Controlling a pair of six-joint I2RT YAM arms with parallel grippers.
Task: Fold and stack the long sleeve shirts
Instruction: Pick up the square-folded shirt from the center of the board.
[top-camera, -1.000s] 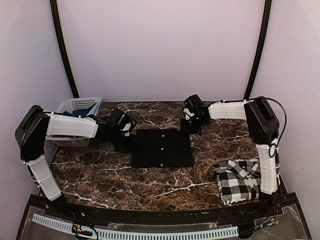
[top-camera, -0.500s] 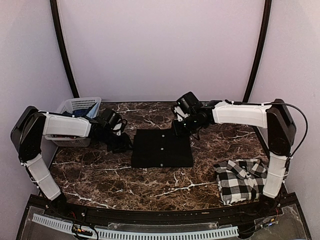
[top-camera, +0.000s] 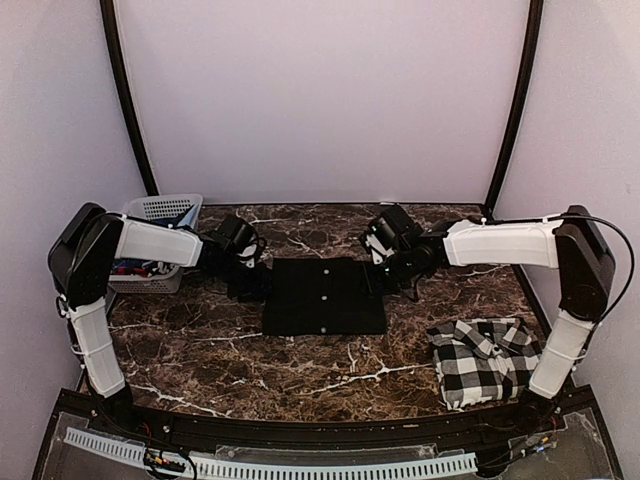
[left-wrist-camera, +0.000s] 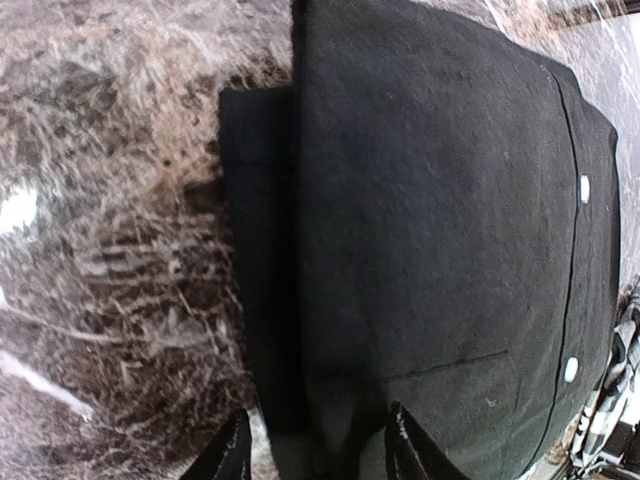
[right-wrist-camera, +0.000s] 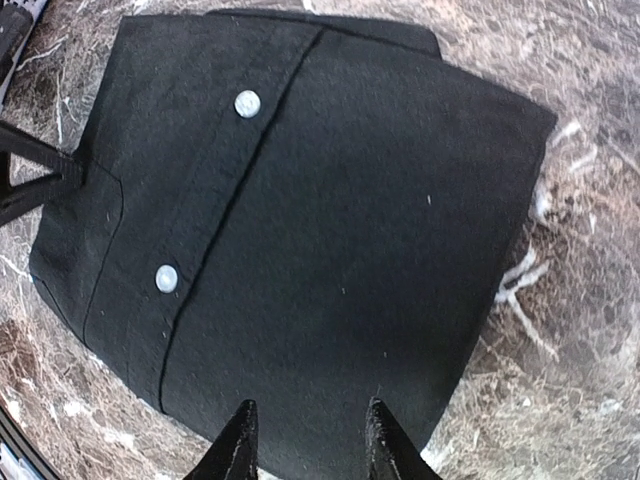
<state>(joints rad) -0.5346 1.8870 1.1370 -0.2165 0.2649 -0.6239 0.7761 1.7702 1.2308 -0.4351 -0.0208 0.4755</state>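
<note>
Checked shirt (top-camera: 480, 360): loosely folded heap, near-right of the black shirt (top-camera: 324, 296). Black shirt: flat folded rectangle mid-desk (top-camera: 200, 350), long axis left-right, button placket running near-far. Left fingers (left-wrist-camera: 232, 455) at the middle of its left edge, moderately apart, straddling the cloth edge. Right fingers (right-wrist-camera: 240, 440) at its far-right edge, narrowly apart above the cloth. Both forearms reach inward, roughly level. Basket (top-camera: 160, 215) far-left of it.

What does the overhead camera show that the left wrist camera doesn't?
Only overhead: the white plastic lattice basket, left arm and right arm whole. Only the left wrist: a lower cloth layer peeking out beside the plain black button-up shirt, and the left end effector's open tips close up. Both: that shirt on the brown marbled table.
</note>
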